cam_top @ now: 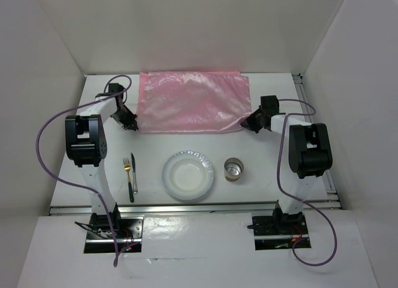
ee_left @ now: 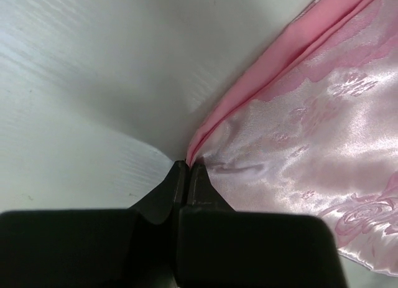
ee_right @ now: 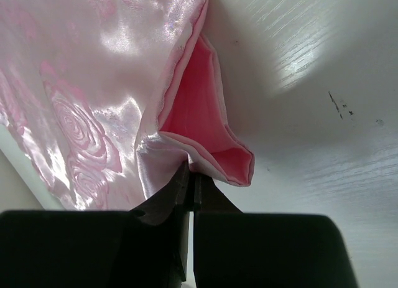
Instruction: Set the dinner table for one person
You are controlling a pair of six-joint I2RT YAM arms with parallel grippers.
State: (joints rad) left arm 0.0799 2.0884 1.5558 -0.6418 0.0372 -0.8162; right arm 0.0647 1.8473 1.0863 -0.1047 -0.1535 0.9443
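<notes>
Grip: left pincer (cam_top: 129,122) clamps pink satin placemat (cam_top: 193,101) near-left corner, right pincer (cam_top: 249,122) near-right; long axis spans between them.

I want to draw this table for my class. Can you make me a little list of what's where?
table: white, big
pink mat: shiny, lying at the far side
left gripper: shut on the mat's near left corner
right gripper: shut on its near right corner
plate: white, near middle, empty
cutlery: left of plate
cup: metal, right of plate
</notes>
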